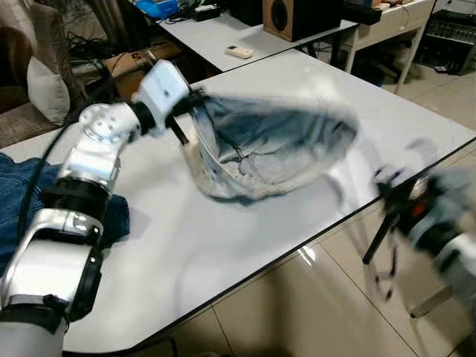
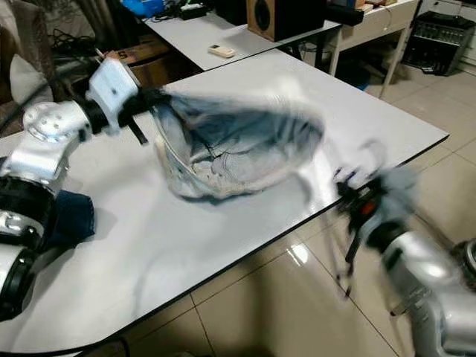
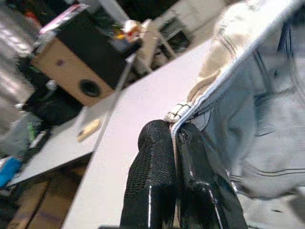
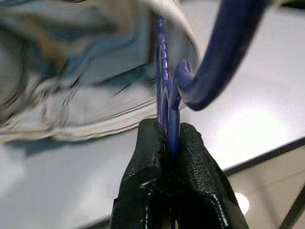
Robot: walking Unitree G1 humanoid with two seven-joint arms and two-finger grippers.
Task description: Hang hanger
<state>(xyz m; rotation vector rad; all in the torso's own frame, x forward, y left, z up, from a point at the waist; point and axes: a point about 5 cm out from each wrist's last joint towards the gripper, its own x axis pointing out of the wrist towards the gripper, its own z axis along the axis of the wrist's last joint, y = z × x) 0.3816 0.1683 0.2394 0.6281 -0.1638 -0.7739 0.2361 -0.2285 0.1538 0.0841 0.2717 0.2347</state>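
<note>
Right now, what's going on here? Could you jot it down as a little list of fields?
left gripper: shut on the jeans' waistband, lifting it over the table
right gripper: shut on a blue hanger, near the table edge
jeans: light denim, partly raised, blurred
other cloth: dark jeans by the left arm
background: speaker, remote

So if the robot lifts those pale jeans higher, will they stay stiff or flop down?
Probably flop. The jeans already sag in soft folds from where the left gripper pinches their edge. They look bulky, so likely a bit heavy, and their blur suggests they swing easily.
</note>
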